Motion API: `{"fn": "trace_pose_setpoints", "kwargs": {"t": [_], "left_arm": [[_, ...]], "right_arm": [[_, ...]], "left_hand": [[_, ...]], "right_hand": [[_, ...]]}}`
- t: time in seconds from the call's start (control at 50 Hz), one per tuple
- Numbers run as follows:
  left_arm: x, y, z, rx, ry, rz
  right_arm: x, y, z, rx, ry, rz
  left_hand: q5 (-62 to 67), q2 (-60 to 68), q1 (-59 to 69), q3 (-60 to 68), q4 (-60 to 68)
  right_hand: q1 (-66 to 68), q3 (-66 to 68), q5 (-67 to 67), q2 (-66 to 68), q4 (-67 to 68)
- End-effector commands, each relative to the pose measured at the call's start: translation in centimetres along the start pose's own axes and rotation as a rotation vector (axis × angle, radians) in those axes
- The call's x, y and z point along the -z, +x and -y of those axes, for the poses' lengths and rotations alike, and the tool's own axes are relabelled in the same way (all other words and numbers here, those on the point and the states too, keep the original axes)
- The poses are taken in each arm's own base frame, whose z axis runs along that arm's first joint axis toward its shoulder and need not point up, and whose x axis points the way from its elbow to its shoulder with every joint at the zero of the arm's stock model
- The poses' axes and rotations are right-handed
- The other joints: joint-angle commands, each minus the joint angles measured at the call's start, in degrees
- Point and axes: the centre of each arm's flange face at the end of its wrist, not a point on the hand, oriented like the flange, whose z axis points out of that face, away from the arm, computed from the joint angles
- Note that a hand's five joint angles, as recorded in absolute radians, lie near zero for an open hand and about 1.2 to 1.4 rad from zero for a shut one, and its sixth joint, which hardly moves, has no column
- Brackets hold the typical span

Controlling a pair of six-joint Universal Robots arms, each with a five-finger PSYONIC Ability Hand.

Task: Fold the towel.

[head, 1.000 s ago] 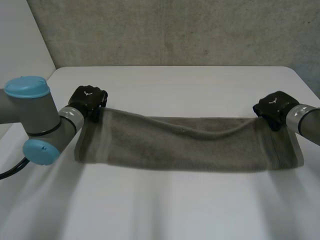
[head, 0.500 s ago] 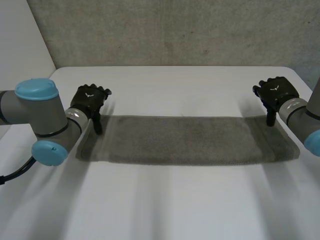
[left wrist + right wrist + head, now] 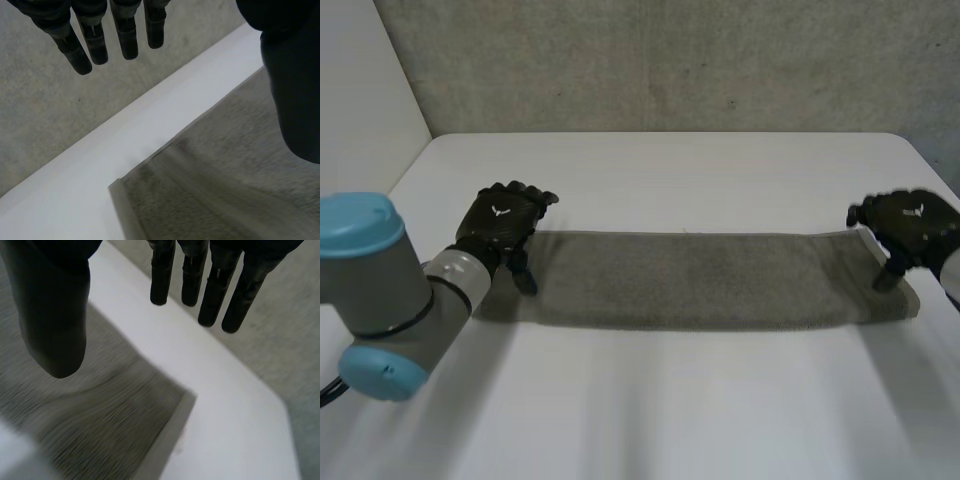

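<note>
A grey-brown towel (image 3: 690,280) lies flat on the white table (image 3: 670,170) as a long narrow strip running left to right. My left hand (image 3: 505,222) hovers at the strip's left end, open, its straight fingers (image 3: 95,40) spread above the far left corner of the towel (image 3: 210,200) and holding nothing. At the right end my right hand (image 3: 910,225) is also open. Its fingers (image 3: 200,275) and thumb stand apart above the far right corner of the towel (image 3: 100,410), clear of the cloth.
A rough grey wall (image 3: 670,60) rises behind the table's far edge. A pale wall panel (image 3: 360,90) stands at the left. Bare white tabletop (image 3: 670,420) stretches in front of the towel.
Both hands let go of the towel's far corners and opened. The lifted, sagging strip dropped flat onto the table. Both hands drew slightly nearer, the right one outward.
</note>
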Motion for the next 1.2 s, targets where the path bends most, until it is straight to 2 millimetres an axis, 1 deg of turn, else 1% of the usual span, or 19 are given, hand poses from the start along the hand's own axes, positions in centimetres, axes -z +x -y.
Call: {"fn": "trace_pose_setpoints", "kwargs": {"t": [0.02,0.14,0.26,0.36,0.48,0.7,0.82,0.86,0.92,0.96,0.98,1.02,1.04,1.08,1.1,1.12,1.14,1.18,1.2], "left_arm": [[0.9,0.3,0.1,0.040,0.063,-0.002],[0.9,0.4,0.0,0.045,0.060,-0.001],[0.9,0.4,0.0,0.044,0.061,-0.001],[0.9,0.4,0.0,0.045,0.061,0.001],[0.9,0.3,0.0,0.044,0.063,0.003],[1.0,0.2,0.3,0.043,0.070,0.008],[1.1,-0.4,1.7,0.036,0.112,0.025],[0.9,-0.5,2.3,0.033,0.130,0.029],[0.9,-0.7,2.7,0.032,0.143,0.034],[0.8,-0.8,3.3,0.035,0.160,0.039],[0.8,-0.8,3.3,0.035,0.160,0.039],[0.8,-0.4,3.8,0.062,0.176,0.026],[0.8,-0.4,3.8,0.063,0.176,0.026],[0.9,0.2,4.0,0.096,0.185,0.008],[0.9,0.2,4.1,0.096,0.185,0.008],[1.0,0.4,4.0,0.105,0.183,0.002],[1.0,0.4,4.0,0.105,0.183,0.001],[1.1,0.7,4.0,0.108,0.180,-0.007],[1.1,0.7,4.0,0.108,0.180,-0.007]], "right_arm": [[0.6,0.5,-3.7,-0.059,-0.064,0.058],[-0.9,0.1,-6.6,-0.019,-0.122,0.082],[-1.6,0.4,-7.4,0.005,-0.136,0.056],[-2.4,1.0,-8.1,0.012,-0.161,0.015],[-2.6,3.1,-8.4,0.015,-0.175,-0.074],[-1.0,11.5,-4.8,0.224,-0.172,-0.393],[-1.3,11.7,-3.2,0.294,-0.159,-0.409],[-2.3,7.1,0.8,0.338,-0.039,-0.326],[-2.6,4.3,2.9,0.356,0.032,-0.277],[-2.1,-1.3,6.2,0.375,0.153,-0.181],[-2.1,-1.3,6.2,0.375,0.154,-0.180],[-1.0,-7.8,8.4,0.401,0.281,-0.055],[-1.0,-7.8,8.5,0.402,0.282,-0.054],[0.9,-15.1,9.2,0.437,0.386,0.106],[1.0,-15.2,9.2,0.437,0.387,0.107],[1.6,-18.3,8.7,0.450,0.409,0.185],[1.7,-18.3,8.6,0.450,0.410,0.185],[2.5,-22.8,7.0,0.472,0.416,0.303],[2.5,-22.8,7.0,0.472,0.416,0.304]], "left_hand": [[-11.17,-3.00,-3.69,-2.50,-3.27],[-11.17,-3.00,-3.69,-2.50,-3.27],[-11.17,-3.00,-3.69,-2.50,-3.27],[-11.17,-3.00,-3.69,-2.50,-3.27],[-11.17,-3.00,-3.69,-2.50,-3.27],[-11.17,-3.00,-3.69,-2.50,-3.27],[-11.34,-3.16,-3.86,-2.67,-3.44],[-11.34,-3.16,-3.86,-2.67,-3.44],[-11.34,-3.16,-3.86,-2.67,-3.44],[-11.34,-3.16,-3.86,-2.67,-3.44],[-11.34,-3.16,-3.86,-2.67,-3.44],[-11.34,-3.16,-3.86,-2.67,-3.44],[-11.34,-3.16,-3.86,-2.67,-3.44],[-11.34,-3.16,-3.86,-2.67,-3.44],[-11.34,-3.16,-3.86,-2.67,-3.44],[-11.34,-3.16,-3.86,-2.67,-3.44],[-11.34,-3.16,-3.86,-2.67,-3.44],[-11.34,-3.16,-3.86,-2.67,-3.44],[-11.34,-3.16,-3.86,-2.67,-3.44]], "right_hand": [[3.46,3.51,2.52,3.47,3.23],[5.97,6.02,5.03,5.98,5.74],[14.56,14.61,13.62,14.58,14.34],[53.32,53.37,52.39,53.34,53.10],[54.70,54.75,53.77,54.72,54.48],[54.70,54.75,53.77,54.72,54.48],[54.70,54.75,53.77,54.72,54.48],[54.70,54.75,53.77,54.72,54.48],[54.70,54.75,53.77,54.72,54.48],[54.70,54.75,53.77,54.72,54.48],[54.70,54.75,53.77,54.72,54.48],[54.70,54.75,53.77,54.72,54.48],[54.70,54.75,53.77,54.72,54.48],[54.70,54.75,53.77,54.72,54.48],[54.70,54.75,53.77,54.72,54.48],[54.70,54.75,53.77,54.72,54.48],[54.70,54.75,53.77,54.72,54.48],[54.70,54.75,53.77,54.72,54.48],[54.70,54.75,53.77,54.72,54.48]]}}
